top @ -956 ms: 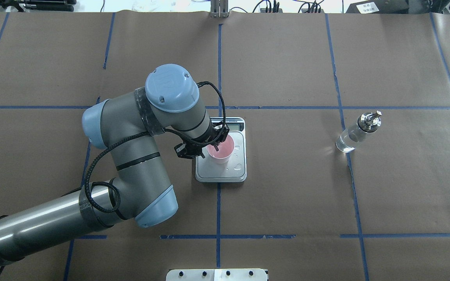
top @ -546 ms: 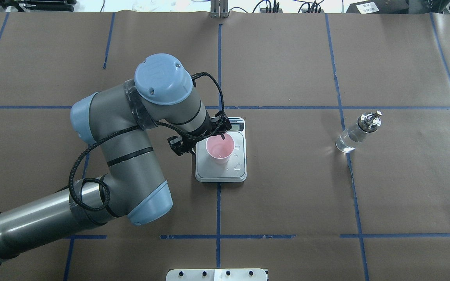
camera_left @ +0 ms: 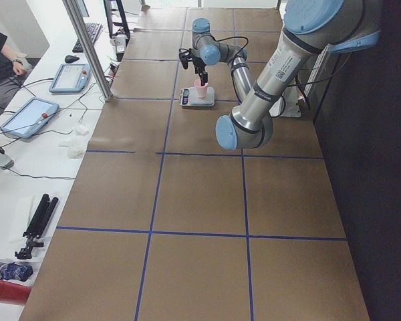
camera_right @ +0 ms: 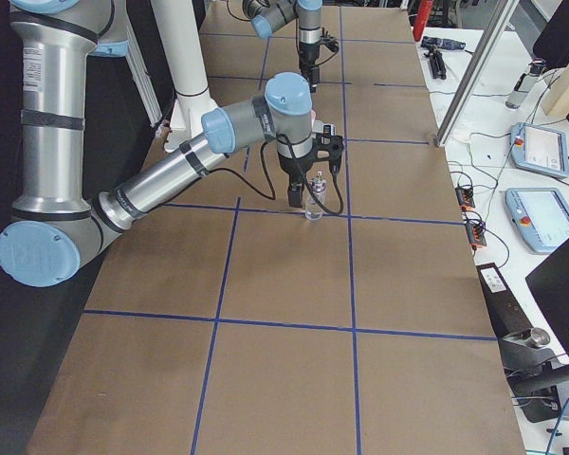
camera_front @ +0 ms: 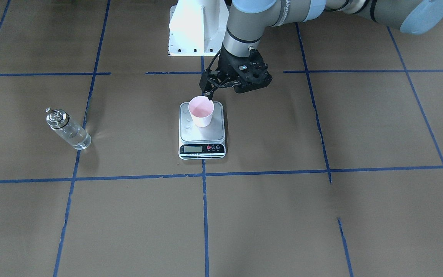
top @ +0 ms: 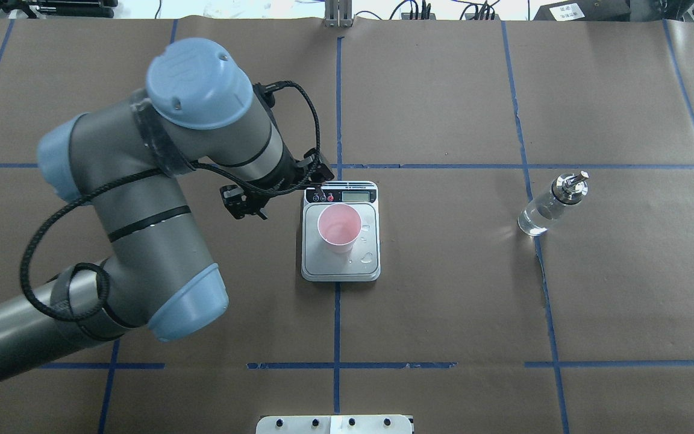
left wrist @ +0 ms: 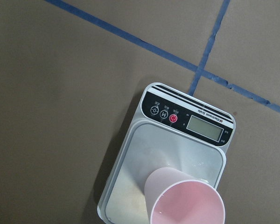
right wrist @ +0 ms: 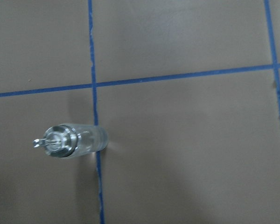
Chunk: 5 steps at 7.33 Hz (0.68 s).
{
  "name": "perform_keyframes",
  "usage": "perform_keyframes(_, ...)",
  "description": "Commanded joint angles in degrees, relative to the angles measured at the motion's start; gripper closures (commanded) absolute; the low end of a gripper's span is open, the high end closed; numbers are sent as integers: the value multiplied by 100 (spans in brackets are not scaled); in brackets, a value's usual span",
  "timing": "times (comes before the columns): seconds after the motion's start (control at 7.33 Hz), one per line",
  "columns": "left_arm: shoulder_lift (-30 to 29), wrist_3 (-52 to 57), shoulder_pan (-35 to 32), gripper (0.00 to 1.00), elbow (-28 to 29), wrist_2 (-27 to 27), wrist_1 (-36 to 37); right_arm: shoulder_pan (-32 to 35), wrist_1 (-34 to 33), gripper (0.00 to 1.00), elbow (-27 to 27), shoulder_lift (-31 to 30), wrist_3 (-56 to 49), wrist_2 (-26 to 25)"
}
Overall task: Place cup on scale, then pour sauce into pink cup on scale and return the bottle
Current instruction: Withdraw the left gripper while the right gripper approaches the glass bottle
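Note:
The pink cup [camera_front: 201,111] [top: 339,228] stands upright on the steel scale [camera_front: 206,134] [top: 341,268], apart from any gripper. It also fills the bottom of the left wrist view [left wrist: 186,200]. My left gripper [camera_front: 221,86] [top: 299,187] is open and empty, raised beside the scale's display end. The clear bottle [camera_front: 67,129] [top: 549,208] stands far off on a blue tape line. The right wrist view looks down on the bottle [right wrist: 77,140] with no fingers showing. The right gripper [camera_right: 296,192] shows only in the exterior right view, beside the bottle [camera_right: 313,204]; it is open.
Water drops [top: 368,258] lie on the scale's platform. The white robot base [camera_front: 194,27] stands behind the scale. A side table with tablets [camera_right: 541,152] and a metal post [camera_left: 87,47] runs along the table's edge opposite the robot base.
My left gripper has let go of the cup's rim and pulled up and away to the left. The cup stays on the scale. The bottle has not moved.

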Motion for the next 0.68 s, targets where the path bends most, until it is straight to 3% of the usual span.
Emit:
perform_keyframes(0.0, 414, 1115, -627, 0, -387, -606, 269, -1295, 803, 0, 488, 30, 2275, -742)
perform_keyframes(0.27, 1010, 2408, -1296, 0, -886, -814, 542, -2472, 1625, 0, 497, -14, 3300, -1874)
perform_keyframes(0.55, 1100, 3848, -1806, 0, -915, -814, 1024, -3676, 2388, 0, 506, -180, 3962, -3429)
